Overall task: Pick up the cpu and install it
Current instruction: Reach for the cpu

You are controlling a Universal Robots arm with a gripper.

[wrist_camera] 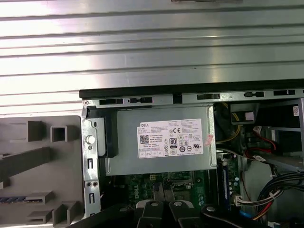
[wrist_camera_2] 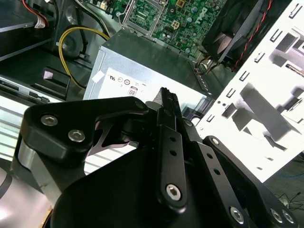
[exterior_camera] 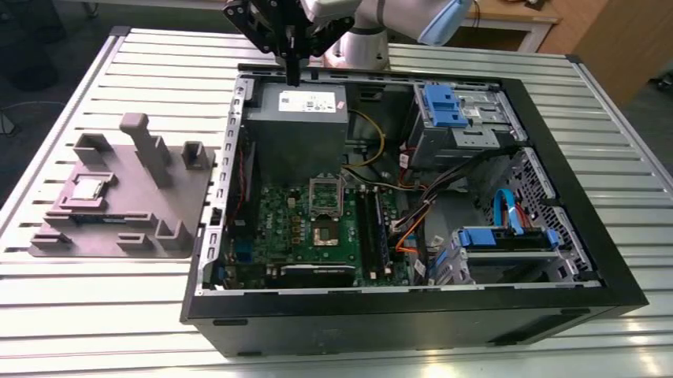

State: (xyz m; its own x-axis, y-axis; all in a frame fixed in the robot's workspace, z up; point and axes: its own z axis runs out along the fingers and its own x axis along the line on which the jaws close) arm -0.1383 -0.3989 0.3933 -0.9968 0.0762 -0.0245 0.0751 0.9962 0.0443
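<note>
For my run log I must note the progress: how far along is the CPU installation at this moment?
Done: nothing that shows yet. The cpu lies on the grey tray, beside the computer case. In hand: the gripper, shut and empty, hangs above the power supply. Left: the cpu is not yet picked up or seated in the motherboard socket.

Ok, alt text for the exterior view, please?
The arm's gripper hangs above the power supply of an open computer case. The cpu lies on a grey tray at the exterior view's left, outside the case.
</note>
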